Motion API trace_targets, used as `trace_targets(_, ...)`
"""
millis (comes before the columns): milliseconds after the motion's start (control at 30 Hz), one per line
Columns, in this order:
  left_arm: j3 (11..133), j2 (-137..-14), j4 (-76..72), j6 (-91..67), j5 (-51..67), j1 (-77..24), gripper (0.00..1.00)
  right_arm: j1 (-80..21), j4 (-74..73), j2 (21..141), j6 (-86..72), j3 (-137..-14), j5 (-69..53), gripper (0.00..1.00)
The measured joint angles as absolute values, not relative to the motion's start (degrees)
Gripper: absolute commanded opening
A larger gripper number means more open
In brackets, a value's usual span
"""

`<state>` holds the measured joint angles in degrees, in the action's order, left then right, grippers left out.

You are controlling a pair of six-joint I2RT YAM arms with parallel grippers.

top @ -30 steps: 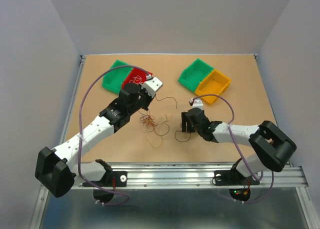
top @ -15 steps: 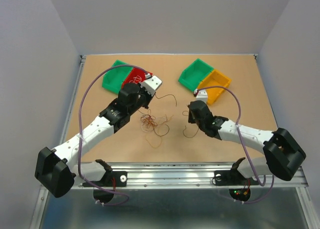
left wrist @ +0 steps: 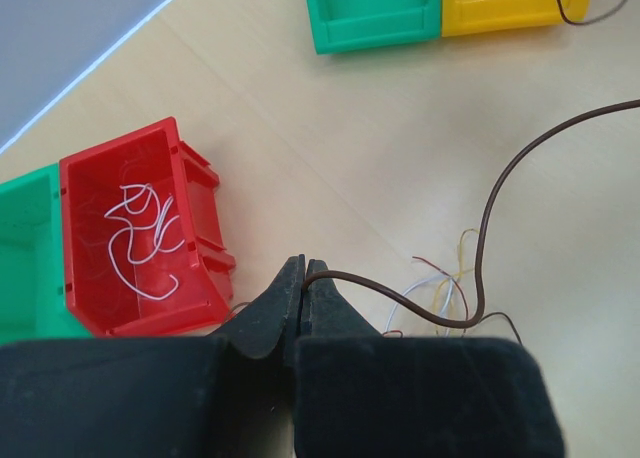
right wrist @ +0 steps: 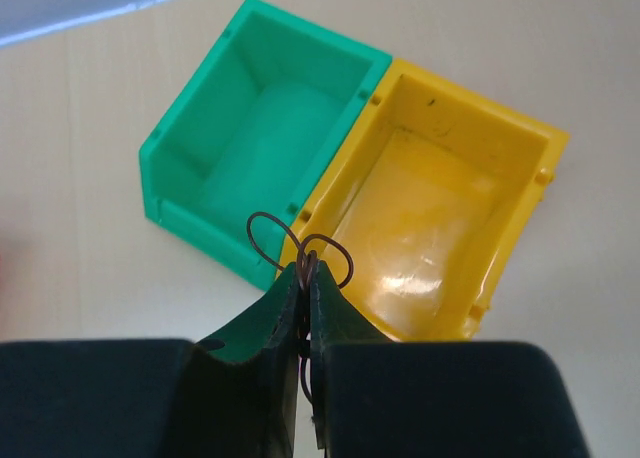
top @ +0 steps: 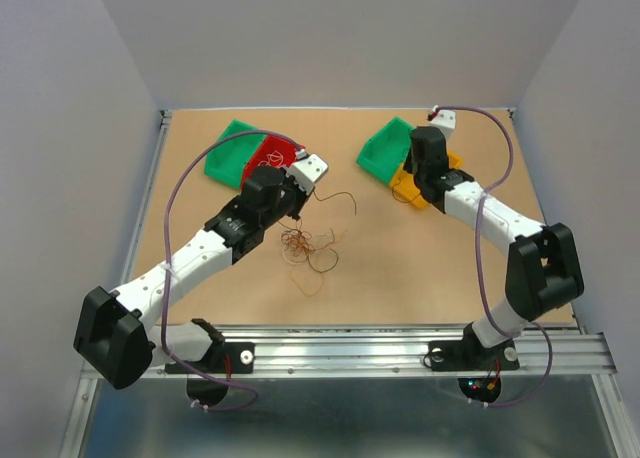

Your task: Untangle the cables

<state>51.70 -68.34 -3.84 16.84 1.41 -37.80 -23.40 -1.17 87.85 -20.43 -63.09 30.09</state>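
Left gripper [left wrist: 303, 270] is pinched tight on 1 long brown cable [left wrist: 482, 248], which arcs off toward 2 o'clock in its wrist view. The knotted clump [top: 303, 244] sits on the table [top: 420, 268], at 5 o'clock from the red bin [left wrist: 205, 213], where a white strand [left wrist: 140, 233] curls. Right gripper [right wrist: 305, 270] clamps a dark looped cable [right wrist: 300, 246] over the seam between the green bin [right wrist: 200, 158] and the yellow bin [right wrist: 520, 178], at 2 o'clock from the clump.

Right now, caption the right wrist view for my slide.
Right gripper, shut on a brown wire, hovers over the touching green bin and yellow bin.
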Motion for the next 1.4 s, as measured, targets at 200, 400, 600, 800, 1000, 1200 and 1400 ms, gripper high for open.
trace_targets(200, 51.33, -68.73, -3.86, 16.86, 1.89, -37.80, 0.00, -18.96, -1.32, 95.88, -19.88, -69.38, 31.66, 0.01)
trace_targets(400, 51.33, -68.73, -4.05, 16.86, 2.20, -37.80, 0.00, -16.29, -1.34, 101.41, -19.97, -71.22, 34.41, 0.01)
trace_targets(600, 51.33, -68.73, -4.05, 16.86, 2.52, -37.80, 0.00, -15.03, -2.28, 107.87, -20.29, -74.04, 37.65, 0.30)
trace_targets(800, 51.33, -68.73, -4.05, 16.86, 2.57, -37.80, 0.00, -14.96, -3.46, 109.84, -20.32, -75.70, 38.09, 0.67)
trace_targets(1000, 51.33, -68.71, -4.03, 16.84, 2.59, -37.82, 0.00, -15.42, -2.31, 97.54, -19.33, -69.28, 30.92, 0.73)
trace_targets(1200, 51.68, -67.83, -2.81, 16.47, 2.74, -37.82, 0.00, -18.61, 9.69, 82.17, -16.25, -55.75, 13.41, 0.70)
trace_targets(1400, 61.12, -66.50, 4.21, 15.33, 3.73, -37.89, 0.00, -24.18, 24.67, 81.03, -13.72, -41.06, -9.41, 0.82)
